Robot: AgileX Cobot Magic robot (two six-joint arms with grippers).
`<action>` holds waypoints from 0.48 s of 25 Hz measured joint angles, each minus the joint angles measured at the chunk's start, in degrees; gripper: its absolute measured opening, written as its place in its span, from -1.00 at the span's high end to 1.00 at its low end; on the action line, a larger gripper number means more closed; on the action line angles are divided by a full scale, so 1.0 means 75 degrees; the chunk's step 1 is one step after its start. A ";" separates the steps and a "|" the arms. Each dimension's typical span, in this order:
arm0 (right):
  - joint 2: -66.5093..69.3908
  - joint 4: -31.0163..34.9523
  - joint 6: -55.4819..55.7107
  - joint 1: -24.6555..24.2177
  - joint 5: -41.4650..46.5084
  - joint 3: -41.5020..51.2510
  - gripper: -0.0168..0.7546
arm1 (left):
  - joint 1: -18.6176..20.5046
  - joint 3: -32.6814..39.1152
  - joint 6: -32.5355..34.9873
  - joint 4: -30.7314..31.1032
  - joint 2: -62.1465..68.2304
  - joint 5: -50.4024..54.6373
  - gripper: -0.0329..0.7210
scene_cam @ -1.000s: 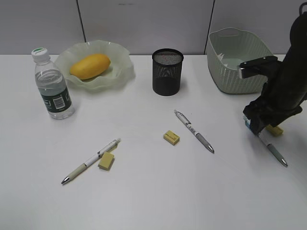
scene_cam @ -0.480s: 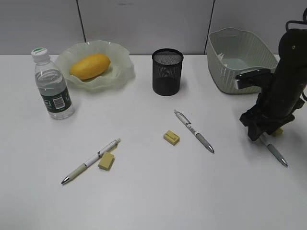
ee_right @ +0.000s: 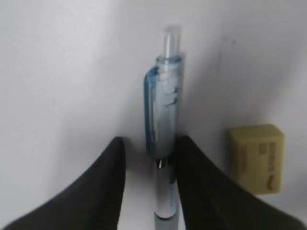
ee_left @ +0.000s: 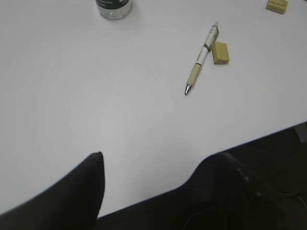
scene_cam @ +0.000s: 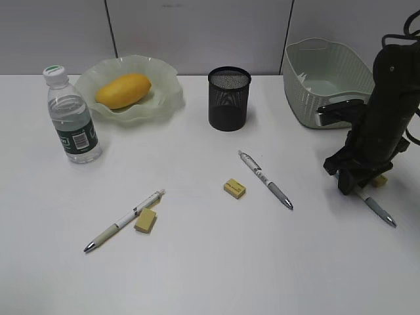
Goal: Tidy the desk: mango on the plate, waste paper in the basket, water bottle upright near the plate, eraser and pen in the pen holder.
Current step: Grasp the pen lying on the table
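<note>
Right gripper (scene_cam: 352,186) sits down near the worktop's (scene_cam: 197,262) right edge, jaws partly spread around a pen (ee_right: 163,143), touching one side, not clenched. Eraser (ee_right: 256,157) just beside. Left gripper (ee_left: 153,191) released over the bare front edge.

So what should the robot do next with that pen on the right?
Probably shut the right pincer on the blue-clipped pen: its fingers sit on either side of the barrel, one still apart from it, and the pen lies flat on the desk.
</note>
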 joint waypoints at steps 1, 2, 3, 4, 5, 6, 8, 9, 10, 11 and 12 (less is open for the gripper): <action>0.0000 0.0000 0.0000 0.0000 0.0009 0.0000 0.29 | 0.0000 0.0000 0.0000 0.0000 0.0000 0.0000 -0.51; 0.0000 0.0000 0.0000 0.0000 0.0025 0.0000 0.35 | 0.0000 0.0000 0.0000 0.0000 0.0000 0.0000 -0.51; 0.0000 0.0000 0.0000 0.0000 0.0033 0.0000 0.40 | 0.0000 0.0000 0.0000 0.0000 0.0000 0.0000 -0.51; 0.0000 0.0000 0.0000 0.0000 0.0041 0.0000 0.45 | 0.0000 0.0000 0.0000 0.0000 0.0000 0.0000 -0.51; 0.0000 0.0055 0.0000 0.0000 0.0050 0.0000 0.52 | 0.0000 0.0000 0.0000 0.0000 0.0000 0.0000 -0.51; 0.0000 0.0054 0.0000 0.0000 0.0059 -0.0008 0.56 | 0.0000 0.0000 0.0000 0.0000 0.0000 0.0000 -0.51; 0.0005 0.0062 0.0000 0.0000 0.0066 -0.0015 0.60 | 0.0000 0.0000 0.0000 0.0000 0.0000 0.0000 -0.51; 0.0009 0.0062 0.0000 0.0000 0.0090 -0.0040 0.60 | 0.0000 0.0000 0.0000 0.0000 0.0000 0.0000 -0.51; 0.0026 0.0062 0.0000 0.0000 0.0124 -0.0066 0.60 | 0.0000 0.0000 0.0000 0.0000 0.0000 0.0000 -0.51; 0.0050 0.0062 0.0000 0.0000 0.0182 -0.0121 0.60 | 0.0000 0.0000 0.0000 0.0000 0.0000 0.0000 -0.51; 0.0078 0.0055 0.0000 0.0000 0.0256 -0.0186 0.60 | 0.0000 0.0000 0.0000 0.0000 0.0000 0.0000 -0.51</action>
